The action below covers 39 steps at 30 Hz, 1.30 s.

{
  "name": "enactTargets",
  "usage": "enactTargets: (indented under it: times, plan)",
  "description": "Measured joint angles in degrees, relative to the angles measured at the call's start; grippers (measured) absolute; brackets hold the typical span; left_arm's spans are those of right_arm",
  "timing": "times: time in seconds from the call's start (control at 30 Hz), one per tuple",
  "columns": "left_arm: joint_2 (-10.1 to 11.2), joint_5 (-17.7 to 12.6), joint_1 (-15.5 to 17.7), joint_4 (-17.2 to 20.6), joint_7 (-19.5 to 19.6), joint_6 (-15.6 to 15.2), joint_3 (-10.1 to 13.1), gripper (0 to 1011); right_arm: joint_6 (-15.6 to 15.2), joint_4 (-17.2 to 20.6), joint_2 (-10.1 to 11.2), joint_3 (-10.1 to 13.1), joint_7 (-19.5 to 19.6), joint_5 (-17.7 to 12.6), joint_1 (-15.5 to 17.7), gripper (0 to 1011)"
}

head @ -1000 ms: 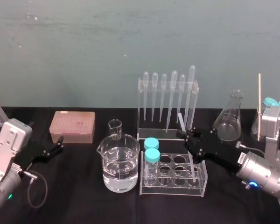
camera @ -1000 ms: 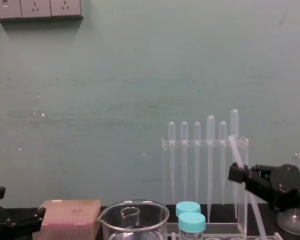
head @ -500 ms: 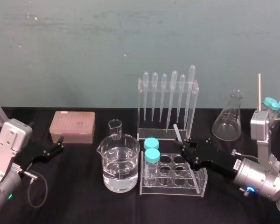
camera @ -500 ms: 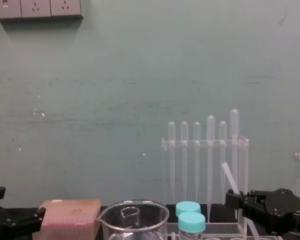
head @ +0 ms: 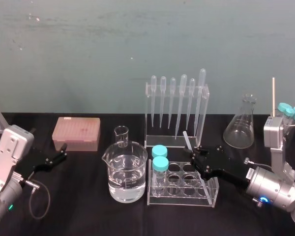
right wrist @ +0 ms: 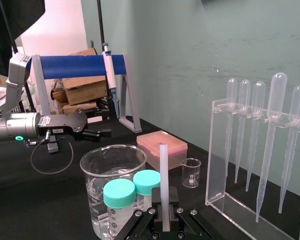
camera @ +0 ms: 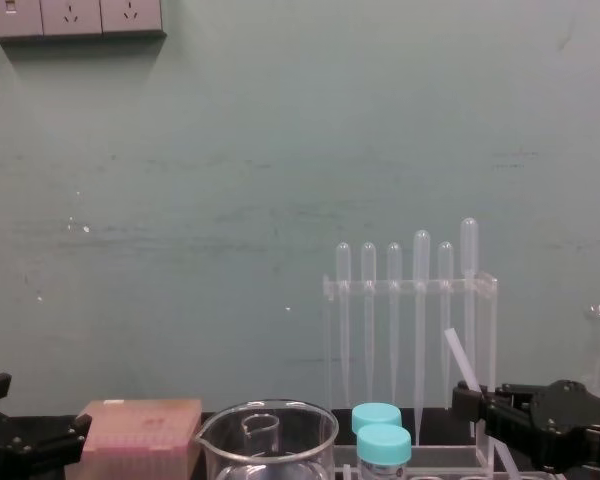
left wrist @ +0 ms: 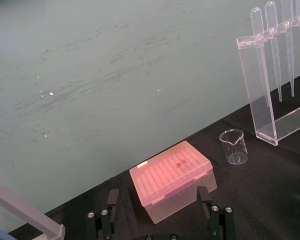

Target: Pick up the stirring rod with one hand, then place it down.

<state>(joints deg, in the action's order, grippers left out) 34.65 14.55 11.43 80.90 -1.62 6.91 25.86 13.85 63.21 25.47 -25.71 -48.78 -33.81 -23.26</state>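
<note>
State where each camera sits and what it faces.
Head: high, looking down on the table; left gripper, right gripper holding the stirring rod.
Chest: low, facing the wall; right gripper lower right.
Left wrist: behind left gripper, facing the pink box.
Right wrist: behind right gripper, facing the beaker.
All share the pipette rack.

Lab: pipette rack (head: 167, 142), beaker (head: 111, 163), flask (head: 240, 127)

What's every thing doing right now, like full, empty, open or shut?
right gripper: shut on stirring rod
stirring rod: tilted, held with lower end in tube rack
left gripper: open, parked at left
big beaker: part full, clear liquid
small beaker: empty
two tubes: capped, standing in tube rack
pipettes: hanging tips down
flask: upright, looks empty
pink box: closed
</note>
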Motion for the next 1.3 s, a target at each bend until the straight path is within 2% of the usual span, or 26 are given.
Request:
enactTargets:
  times: [0.13, 0.2, 0.27, 0.33, 0.37, 0.4, 0.47, 0.5, 0.57, 0.6, 0.63, 0.73, 0.83, 0.93, 1.0, 1.13, 1.3]
  plan:
    - [0.00, 0.00, 0.00, 0.00, 0.00, 0.00, 0.00, 1000, 0.09, 0.03, 0.00, 0.03, 0.00, -0.04, 0.02, 86]
    - [0.00, 0.00, 0.00, 0.00, 0.00, 0.00, 0.00, 1000, 0.10, 0.03, 0.00, 0.03, 0.00, -0.05, 0.02, 137]
    - [0.00, 0.00, 0.00, 0.00, 0.00, 0.00, 0.00, 1000, 0.15, 0.04, 0.00, 0.05, 0.00, -0.07, 0.02, 230]
    - [0.00, 0.00, 0.00, 0.00, 0.00, 0.00, 0.00, 1000, 0.17, 0.05, 0.00, 0.06, 0.00, -0.07, 0.02, 269]
    - [0.00, 0.00, 0.00, 0.00, 0.00, 0.00, 0.00, 1000, 0.18, 0.06, 0.00, 0.07, 0.00, -0.07, 0.02, 329]
    - [0.00, 0.00, 0.00, 0.00, 0.00, 0.00, 0.00, 1000, 0.19, 0.06, 0.00, 0.07, -0.01, -0.07, 0.02, 329]
    - [0.00, 0.00, 0.00, 0.00, 0.00, 0.00, 0.00, 1000, 0.19, 0.06, 0.00, 0.08, 0.00, -0.07, 0.02, 388]
    - [0.00, 0.00, 0.00, 0.00, 0.00, 0.00, 0.00, 1000, 0.20, 0.06, 0.00, 0.08, 0.00, -0.07, 0.02, 450]
    - [0.00, 0.00, 0.00, 0.00, 0.00, 0.00, 0.00, 1000, 0.21, 0.07, 0.00, 0.09, 0.00, -0.07, 0.02, 487]
    - [0.00, 0.00, 0.00, 0.00, 0.00, 0.00, 0.00, 1000, 0.22, 0.06, 0.00, 0.09, 0.00, -0.08, 0.02, 547]
    - [0.00, 0.00, 0.00, 0.00, 0.00, 0.00, 0.00, 1000, 0.22, 0.07, 0.00, 0.09, 0.00, -0.07, 0.02, 547]
    - [0.00, 0.00, 0.00, 0.00, 0.00, 0.00, 0.00, 1000, 0.24, 0.06, 0.00, 0.08, -0.01, -0.07, 0.02, 632]
    - [0.00, 0.00, 0.00, 0.00, 0.00, 0.00, 0.00, 1000, 0.26, 0.06, 0.00, 0.09, 0.00, -0.07, 0.02, 772]
    - [0.00, 0.00, 0.00, 0.00, 0.00, 0.00, 0.00, 1000, 0.28, 0.07, 0.00, 0.09, 0.00, -0.07, 0.02, 823]
    - [0.00, 0.00, 0.00, 0.00, 0.00, 0.00, 0.00, 1000, 0.36, 0.16, 0.01, 0.08, -0.01, -0.07, 0.03, 898]
    - [0.00, 0.00, 0.00, 0.00, 0.00, 0.00, 0.00, 1000, 1.54, 2.15, 0.16, 0.97, -0.01, -0.95, 0.32, 1000]
    - [0.00, 0.00, 0.00, 0.00, 0.00, 0.00, 0.00, 1000, 2.89, 4.83, 0.37, 3.35, 1.83, -2.54, 1.25, 1000]
